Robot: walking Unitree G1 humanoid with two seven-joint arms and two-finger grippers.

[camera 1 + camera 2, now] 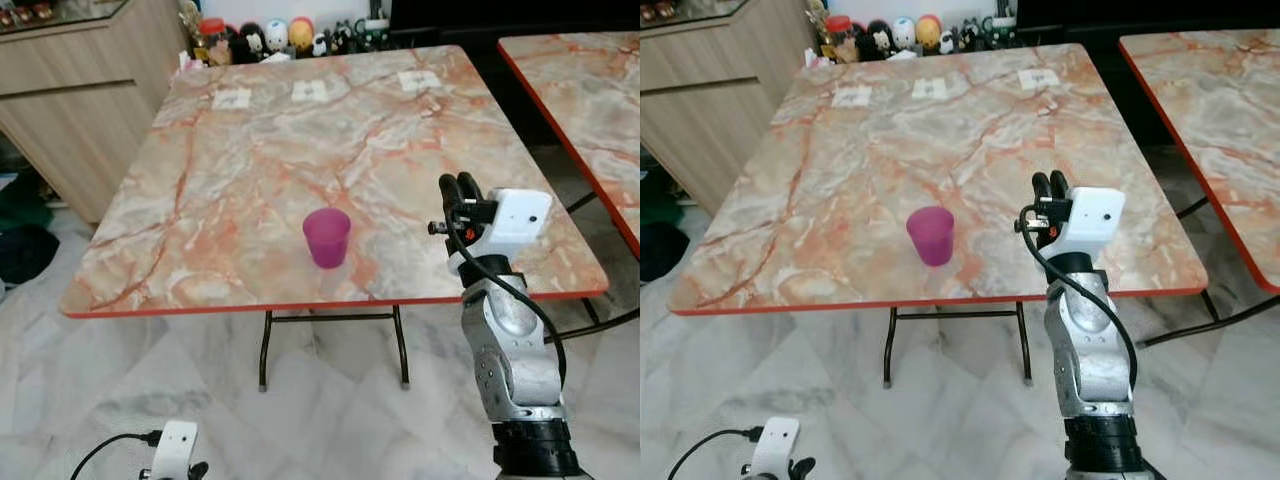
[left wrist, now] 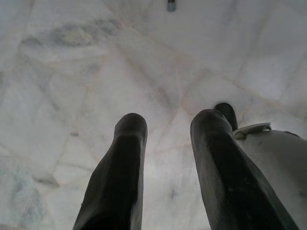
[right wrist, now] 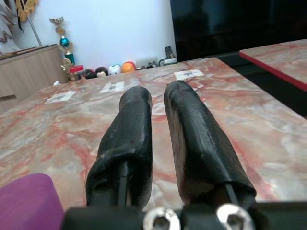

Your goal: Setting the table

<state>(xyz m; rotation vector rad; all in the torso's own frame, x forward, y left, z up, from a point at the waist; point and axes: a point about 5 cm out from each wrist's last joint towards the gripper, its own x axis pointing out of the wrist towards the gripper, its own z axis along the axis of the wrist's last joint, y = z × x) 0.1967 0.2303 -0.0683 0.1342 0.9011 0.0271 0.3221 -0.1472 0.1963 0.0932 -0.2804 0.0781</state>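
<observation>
Purple plastic is what stands out: a small purple cup [image 1: 327, 237] stands upright on the marble-patterned table [image 1: 250, 170], near the table's front edge and about midway along it, with nothing touching it. The tabletop is veined in pink, orange and grey, trimmed with a red rim, and rests on dark folding legs over a pale marble floor [image 1: 200, 390].

My right gripper [image 1: 458, 187] is raised over the front right part of the table, to the right of the cup and apart from it. Its two black fingers [image 3: 136, 139] are drawn nearly together — only a thin slit shows between them — and they hold nothing. From my right wrist I look along those fingers across the tabletop, and the cup's purple rim sits at the corner of that view, beside the fingers rather than between them.

My left gripper [image 2: 168, 167] hangs low beside me, pointing down at the floor; its fingers stand apart with a clear gap and nothing in it.

Along the far edge of the table lie three white paper labels [image 1: 310, 90], spaced in a row. Beyond that edge a cluster of small round figurines [image 1: 262, 38] sits against the wall — one orange, some black and white. A wooden cabinet [image 1: 80, 90] stands to my left of the table, and a second table [image 1: 580, 80] of the same marble pattern stands to my right.
</observation>
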